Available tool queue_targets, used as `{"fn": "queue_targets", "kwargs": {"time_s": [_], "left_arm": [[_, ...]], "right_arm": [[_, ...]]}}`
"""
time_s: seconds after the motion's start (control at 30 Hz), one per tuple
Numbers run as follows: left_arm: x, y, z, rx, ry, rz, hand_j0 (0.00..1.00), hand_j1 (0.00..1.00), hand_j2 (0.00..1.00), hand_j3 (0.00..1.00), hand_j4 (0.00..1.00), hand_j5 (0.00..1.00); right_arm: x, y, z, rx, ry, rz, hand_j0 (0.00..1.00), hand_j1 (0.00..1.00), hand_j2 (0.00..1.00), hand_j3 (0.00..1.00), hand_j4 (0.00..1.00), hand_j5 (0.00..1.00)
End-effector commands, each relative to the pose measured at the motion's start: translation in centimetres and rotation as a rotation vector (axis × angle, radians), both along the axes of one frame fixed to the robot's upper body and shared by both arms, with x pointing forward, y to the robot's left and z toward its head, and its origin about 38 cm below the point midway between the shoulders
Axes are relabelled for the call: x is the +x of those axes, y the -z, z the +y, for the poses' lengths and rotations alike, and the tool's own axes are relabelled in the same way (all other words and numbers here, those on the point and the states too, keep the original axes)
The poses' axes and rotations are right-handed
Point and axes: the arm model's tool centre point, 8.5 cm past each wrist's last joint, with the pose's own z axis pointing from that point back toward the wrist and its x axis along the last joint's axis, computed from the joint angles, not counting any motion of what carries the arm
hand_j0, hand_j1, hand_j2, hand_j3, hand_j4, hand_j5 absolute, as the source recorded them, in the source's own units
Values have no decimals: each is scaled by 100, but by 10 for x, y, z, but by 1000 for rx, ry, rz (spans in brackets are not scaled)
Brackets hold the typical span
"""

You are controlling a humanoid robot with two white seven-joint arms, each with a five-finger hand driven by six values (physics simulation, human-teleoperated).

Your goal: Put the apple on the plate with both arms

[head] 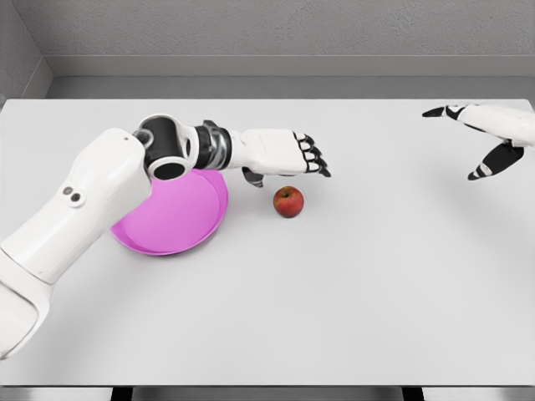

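Observation:
A red apple [288, 201] sits on the white table [351, 301], just right of a pink plate [180, 215]. My left hand [294, 156] hovers just above and behind the apple, fingers stretched out and holding nothing; its forearm crosses over the plate's far rim. My right hand [481, 134] is at the far right edge of the table, well away from the apple, fingers spread and empty.
A grey wall runs along the table's far edge. The table's near edge runs along the bottom of the view.

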Motion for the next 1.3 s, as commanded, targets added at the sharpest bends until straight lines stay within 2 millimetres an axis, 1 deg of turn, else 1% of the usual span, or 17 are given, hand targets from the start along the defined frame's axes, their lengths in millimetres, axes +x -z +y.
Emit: {"fn": "queue_targets", "kwargs": {"time_s": [0.0, 0.17, 0.23, 0.33, 0.5, 0.57, 0.6, 0.67, 0.9, 0.97, 1.1, 1.17, 1.27], "left_arm": [[0, 7, 9, 28, -7, 9, 100, 100, 100, 100, 100, 100], [-6, 19, 7, 103, 14, 30, 100, 100, 100, 100, 100, 100], [-11, 25, 4, 125, 27, 84, 100, 100, 100, 100, 100, 100], [-14, 22, 1, 66, 33, 134, 100, 100, 100, 100, 100, 100], [-15, 17, -1, 17, 35, 157, 100, 100, 100, 100, 100, 100], [-15, 18, -1, 11, 35, 169, 100, 100, 100, 100, 100, 100], [-15, 19, -1, 14, 34, 167, 92, 92, 92, 92, 92, 92], [-15, 21, -2, 22, 34, 168, 83, 83, 83, 83, 83, 83], [-16, 26, -6, 55, 39, 152, 83, 83, 83, 83, 83, 83], [-16, 26, -5, 66, 38, 145, 77, 77, 77, 77, 77, 77], [-14, 26, -2, 71, 31, 141, 73, 73, 73, 73, 73, 73], [-14, 26, -2, 70, 31, 142, 70, 70, 70, 70, 70, 70], [-14, 26, -3, 69, 32, 142, 61, 61, 61, 61, 61, 61]], "right_arm": [[0, -1, 0, 1, 1, -2, 100, 100, 100, 100, 100, 100], [-2, 2, 0, 0, -1, 5, 100, 100, 100, 100, 100, 100], [-2, 3, 0, 0, -1, 7, 100, 100, 100, 100, 100, 100], [-2, 3, 0, 0, -3, 6, 100, 100, 100, 100, 100, 100], [-3, 4, 0, 1, -1, 9, 100, 100, 100, 100, 100, 100], [-3, 4, 0, 1, -1, 9, 100, 100, 100, 100, 100, 100], [-3, 4, 0, 1, -1, 9, 100, 100, 100, 100, 100, 100], [-3, 4, 0, 1, -1, 9, 100, 100, 100, 100, 100, 100], [-3, 4, -1, 0, 0, 9, 100, 100, 100, 100, 100, 100], [-3, 4, -1, 0, 0, 9, 100, 100, 100, 100, 100, 100], [-3, 4, -1, 0, 2, 9, 100, 100, 100, 100, 100, 100], [-3, 3, -2, -2, 2, 8, 100, 100, 100, 100, 100, 100], [-3, 2, -3, -1, 5, 6, 100, 100, 100, 100, 100, 100]]}}
